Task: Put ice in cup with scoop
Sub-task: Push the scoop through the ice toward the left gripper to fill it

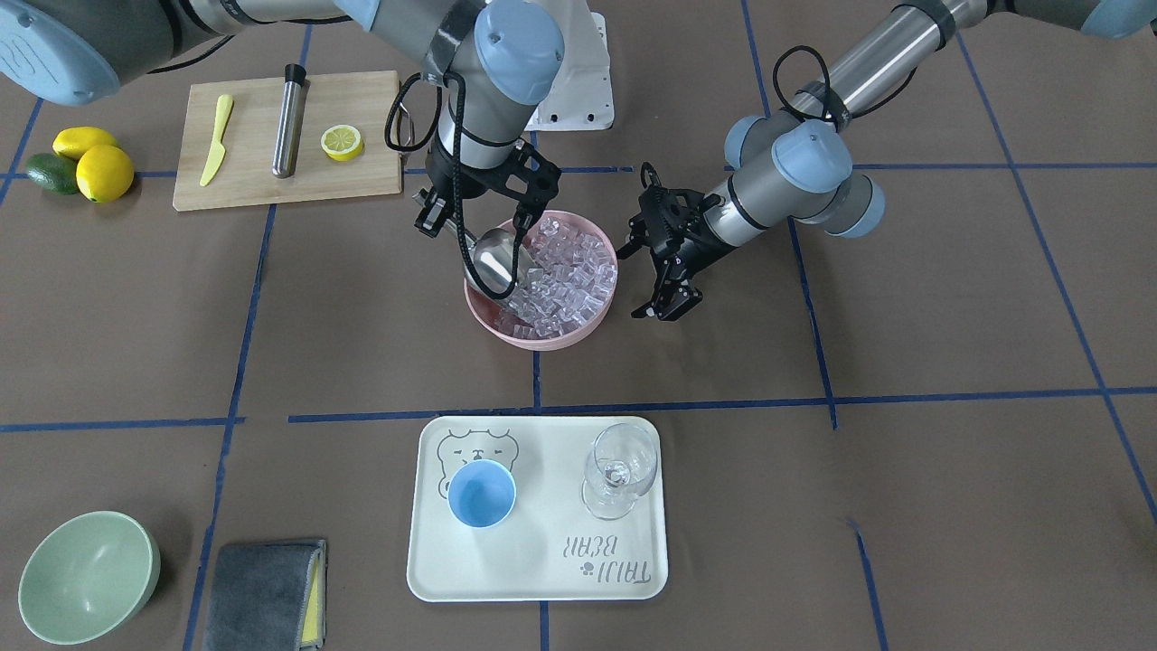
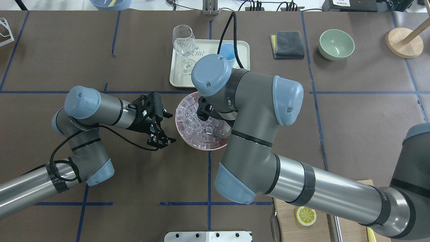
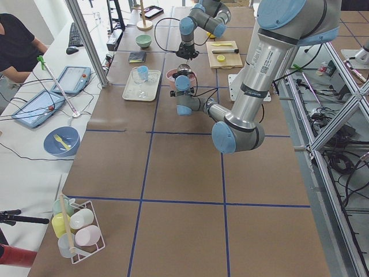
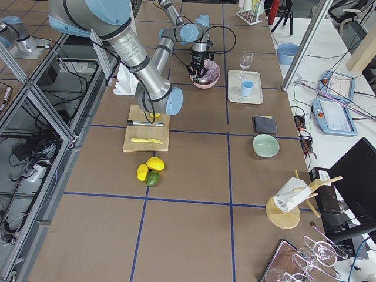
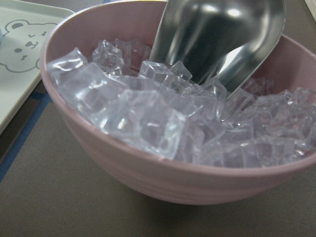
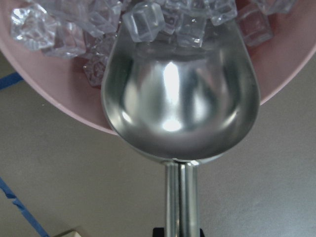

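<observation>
The right tool [image 1: 445,222] clenches the stiff scoop [image 1: 495,262] by its thin handle, the left tool [image 1: 669,303] is released, and the ice [image 1: 562,271] looks slippery and light.

One scoop [image 1: 493,259], one cup [image 1: 482,494], one wine glass [image 1: 622,467]

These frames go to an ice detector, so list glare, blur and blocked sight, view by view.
Right wrist view: a bright glare spot in the trough of the scoop.
Left wrist view: ice sharp, the near wall of the pink bowl slightly blurred.
Overhead view: the right arm hides part of the bowl and of the cup.
Front-facing view: even light, soft shadows, ice plainly visible.
</observation>
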